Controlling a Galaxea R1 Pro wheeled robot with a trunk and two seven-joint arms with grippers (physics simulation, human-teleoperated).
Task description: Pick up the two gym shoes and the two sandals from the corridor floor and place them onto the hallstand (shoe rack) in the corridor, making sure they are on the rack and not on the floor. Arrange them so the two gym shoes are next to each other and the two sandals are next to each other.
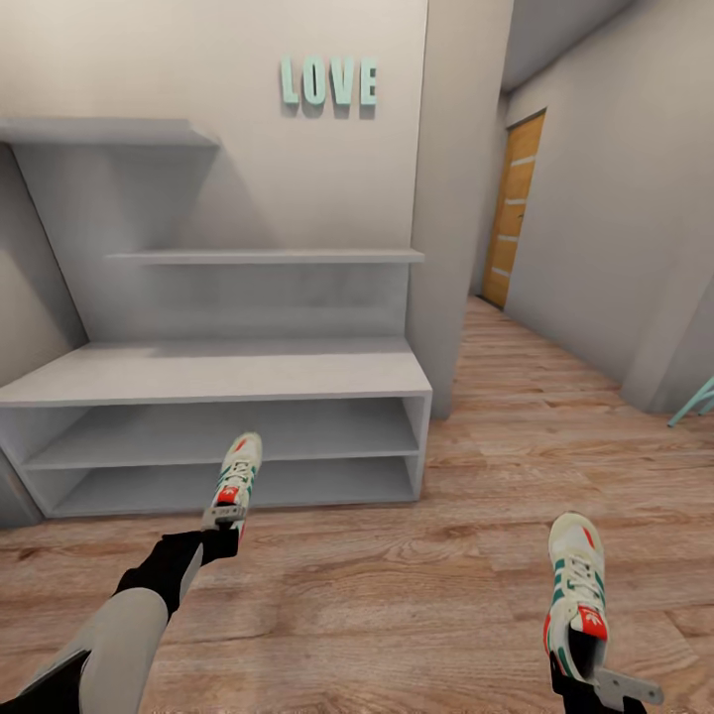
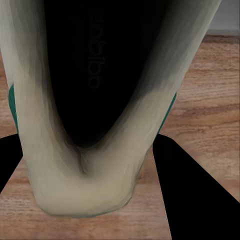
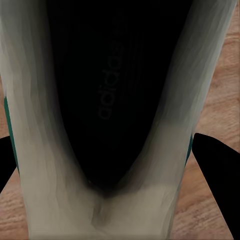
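Observation:
I hold one gym shoe in each hand, both cream-white with green stripes and red patches. My left gripper (image 1: pixel 224 528) is shut on the heel of the left gym shoe (image 1: pixel 236 474), its toe raised toward the pale grey hallstand (image 1: pixel 218 373) in front of the low compartments. My right gripper (image 1: pixel 593 682) is shut on the heel of the right gym shoe (image 1: pixel 577 587) above the corridor floor (image 1: pixel 397 595). Up close, the left shoe's heel (image 2: pixel 85 180) sits between dark fingers (image 2: pixel 195 200), and the right shoe's heel (image 3: pixel 100 210) between fingers (image 3: pixel 217 170). The sandals are out of view.
The hallstand's flat top, compartments and two staggered shelves hold nothing. A wall pillar (image 1: pixel 461 198) stands at its right end. Beyond it the corridor runs to an orange wooden door (image 1: pixel 514 208). A teal furniture leg (image 1: pixel 699 402) shows at the right edge.

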